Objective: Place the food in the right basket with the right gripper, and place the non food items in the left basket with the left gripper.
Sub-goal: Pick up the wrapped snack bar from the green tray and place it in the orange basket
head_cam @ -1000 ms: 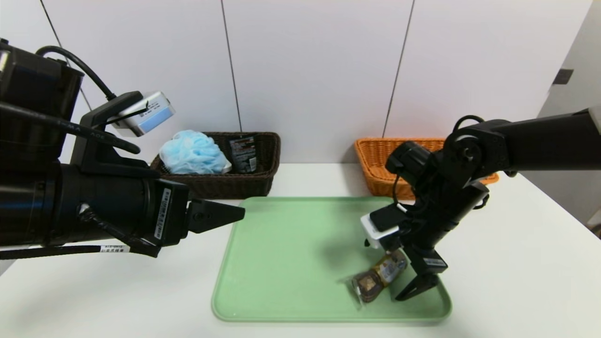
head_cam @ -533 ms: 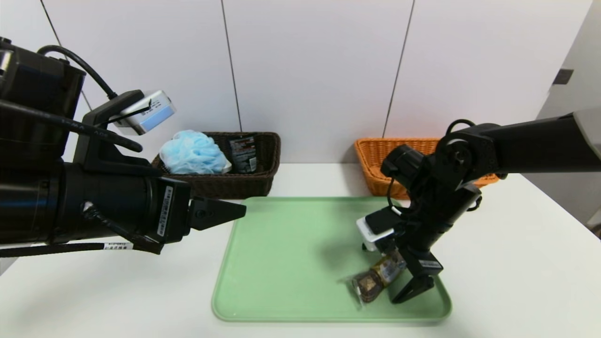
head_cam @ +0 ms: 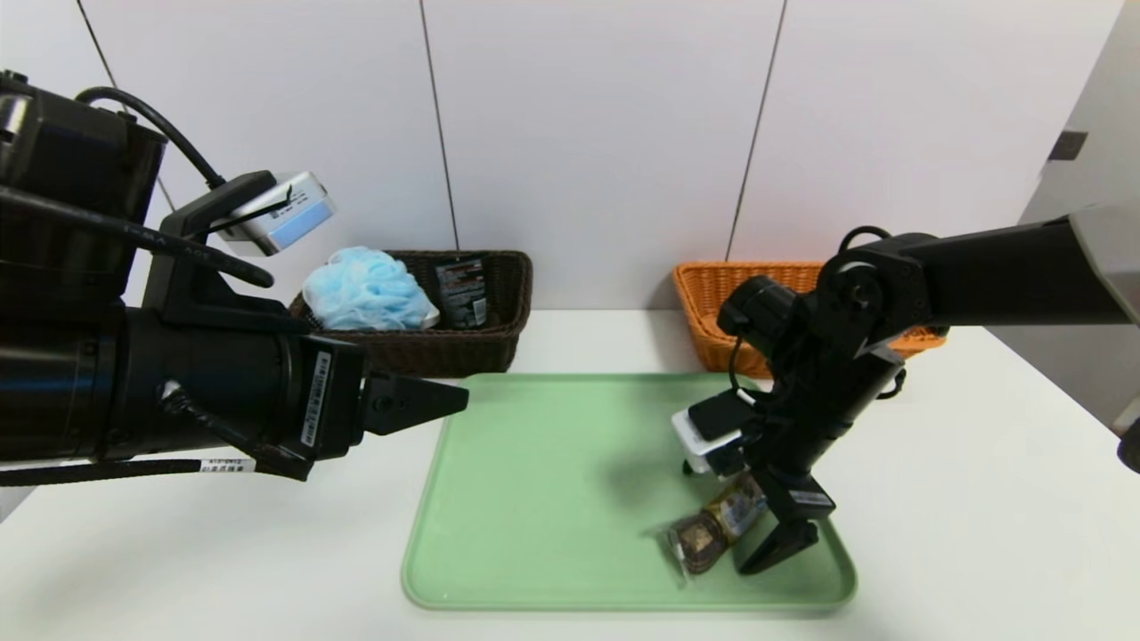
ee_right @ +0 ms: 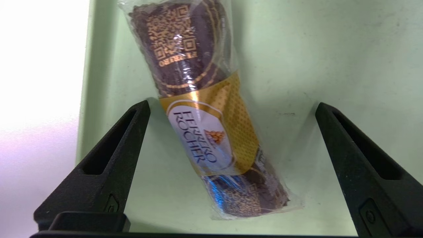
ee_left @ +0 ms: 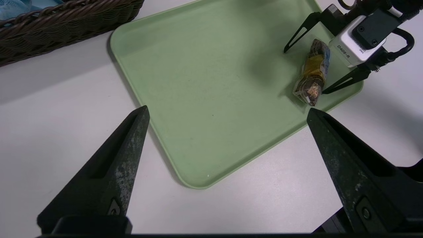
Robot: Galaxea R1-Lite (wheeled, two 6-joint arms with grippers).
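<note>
A Ferrero Rocher chocolate pack (head_cam: pixel 704 539) in clear wrap with a gold band lies in the near right corner of the green tray (head_cam: pixel 534 499). My right gripper (head_cam: pixel 723 525) is open and low over the tray, one finger on each side of the pack (ee_right: pixel 201 132); neither finger touches it in the right wrist view (ee_right: pixel 233 105). My left gripper (head_cam: pixel 459 402) is open and holds nothing. It hovers over the table by the tray's near left corner (ee_left: pixel 228 110).
The dark brown basket (head_cam: pixel 445 352) at the back left holds a blue bath pouf (head_cam: pixel 365 289) and a black packet (head_cam: pixel 461 292). The orange basket (head_cam: pixel 712 303) stands at the back right, partly behind my right arm. White table surrounds the tray.
My right gripper has shifted slightly to the left around the chocolate pack, still open. The pack has not moved, and the left arm has barely moved.
</note>
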